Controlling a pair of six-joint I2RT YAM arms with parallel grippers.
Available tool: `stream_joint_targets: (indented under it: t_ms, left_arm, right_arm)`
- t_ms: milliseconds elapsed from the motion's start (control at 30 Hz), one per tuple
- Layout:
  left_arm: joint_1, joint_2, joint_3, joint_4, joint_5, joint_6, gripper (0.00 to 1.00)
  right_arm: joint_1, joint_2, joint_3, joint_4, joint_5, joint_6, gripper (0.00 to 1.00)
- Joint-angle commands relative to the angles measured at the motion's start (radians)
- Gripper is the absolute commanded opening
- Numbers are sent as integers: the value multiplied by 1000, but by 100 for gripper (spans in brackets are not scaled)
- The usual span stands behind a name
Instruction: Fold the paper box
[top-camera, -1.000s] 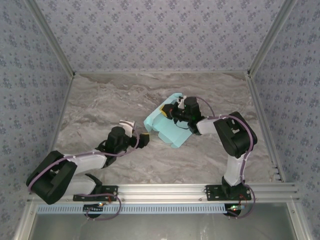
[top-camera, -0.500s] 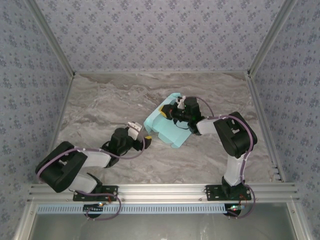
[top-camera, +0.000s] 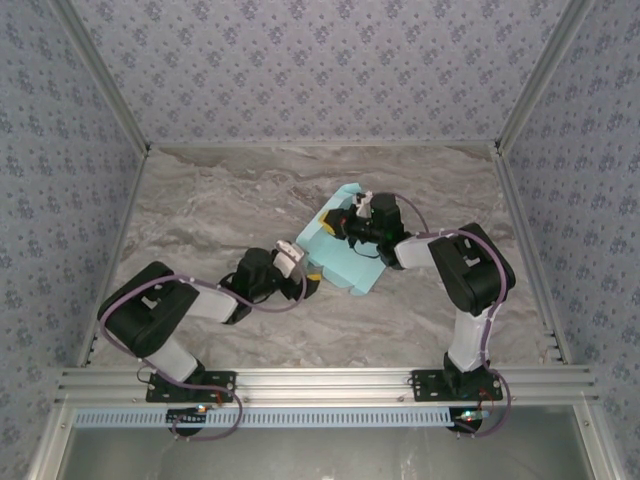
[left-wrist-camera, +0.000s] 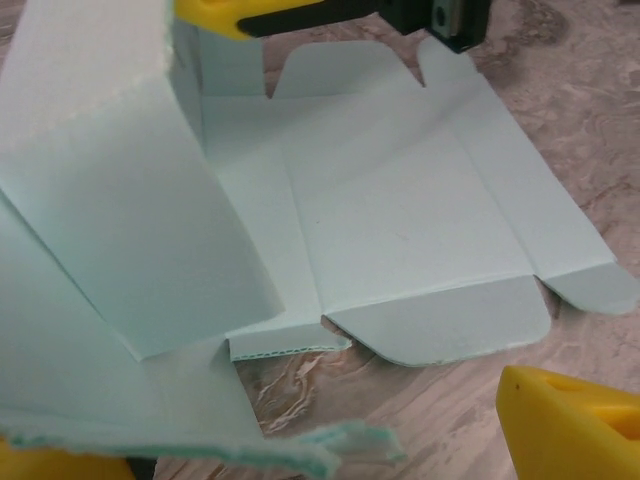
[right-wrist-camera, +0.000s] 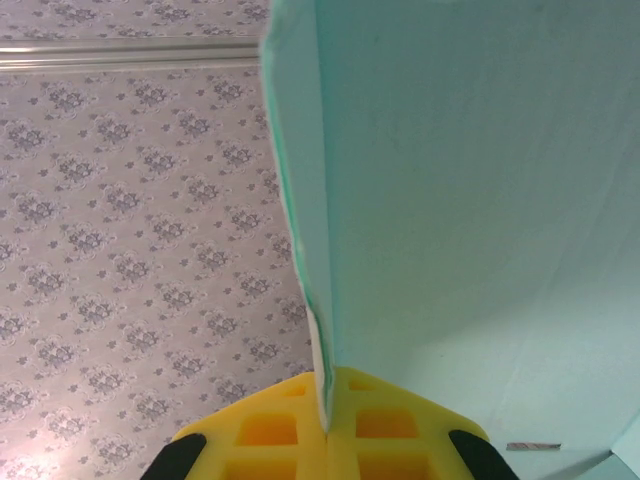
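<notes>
The pale light-blue paper box (top-camera: 345, 262) lies mid-table as a partly folded blank. In the left wrist view the paper box (left-wrist-camera: 400, 220) has its flaps spread on the marble and one panel raised at the left. My right gripper (top-camera: 338, 224) is shut on a raised panel at the far side, and its yellow pads (right-wrist-camera: 400, 430) pinch the card's edge (right-wrist-camera: 318, 300). My left gripper (top-camera: 306, 274) is at the box's near-left edge, open. Its yellow fingers (left-wrist-camera: 570, 420) stand wide apart, with a frayed card edge (left-wrist-camera: 340, 445) between them.
The marble tabletop (top-camera: 200, 210) is walled in by patterned panels (top-camera: 320, 60) at the back and on both sides. An aluminium rail (top-camera: 330, 380) runs along the near edge and carries both arm bases.
My left arm has moved slightly right, and its gripper now reaches the box's near-left edge. The right gripper has stayed put, but the box's near end has shifted slightly right.
</notes>
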Motion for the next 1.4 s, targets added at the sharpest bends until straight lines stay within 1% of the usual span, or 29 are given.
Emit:
stream_joint_targets:
  t_ms: [0, 33, 67, 100, 133, 233, 300, 400, 467, 500, 567, 633, 733, 833, 933, 1000, 1133, 1367]
  left_arm:
    - [-43, -48, -25, 38, 27, -14, 83]
    - [-44, -67, -51, 38, 26, -13, 81]
    - [-51, -85, -80, 39, 19, -9, 82]
    - [-64, -97, -106, 46, -17, -7, 87]
    - [-71, -103, -128, 54, -50, -9, 88]
    - [-71, -104, -176, 124, -173, -35, 89]
    - [-71, -114, -201, 179, -235, -49, 86]
    - [-71, -144, -233, 214, -270, -51, 86]
    - [-71, -164, -262, 246, -249, -23, 86]
    - [-69, -176, -276, 260, -265, -13, 86]
    - [-57, -211, -270, 197, -315, -6, 88]
    - [-43, -241, -244, 126, -334, 9, 88]
    - [-25, -239, -213, 114, -357, 13, 87]
    - [2, -218, -180, 126, -316, 7, 84]
    - [11, -158, -138, 146, -263, 14, 78]
    - [11, -107, -116, 183, -206, 16, 74]
    - [10, -24, -66, 217, -126, -9, 72]
    - [2, 62, 9, 216, -131, -45, 64]
  right_arm:
    - [-8, 3, -9, 19, -5, -6, 0]
    - [-10, 1, -12, 19, -5, -7, 0]
    - [-11, -1, -13, 16, -6, -6, 0]
    - [-12, -2, -15, 17, -10, -1, 0]
    - [-12, -6, -13, 16, -15, -1, 0]
    - [-14, -24, -7, -27, -31, -20, 0]
    - [-15, -37, 0, -51, -39, -36, 0]
    - [-20, -50, 2, -72, -49, -50, 0]
    - [-25, -52, 1, -77, -54, -59, 0]
    - [-25, -49, -4, -72, -56, -57, 0]
    - [-26, -46, -11, -52, -67, -52, 0]
    - [-27, -42, -15, -38, -76, -53, 0]
    - [-29, -38, -20, -29, -84, -57, 0]
    - [-32, -19, -27, -7, -93, -38, 0]
    - [-36, 6, -37, 46, -98, -2, 0]
    - [-35, 16, -39, 56, -97, 8, 0]
    - [-34, 16, -42, 59, -89, 10, 0]
    - [-27, 7, -61, 57, -58, 13, 0]
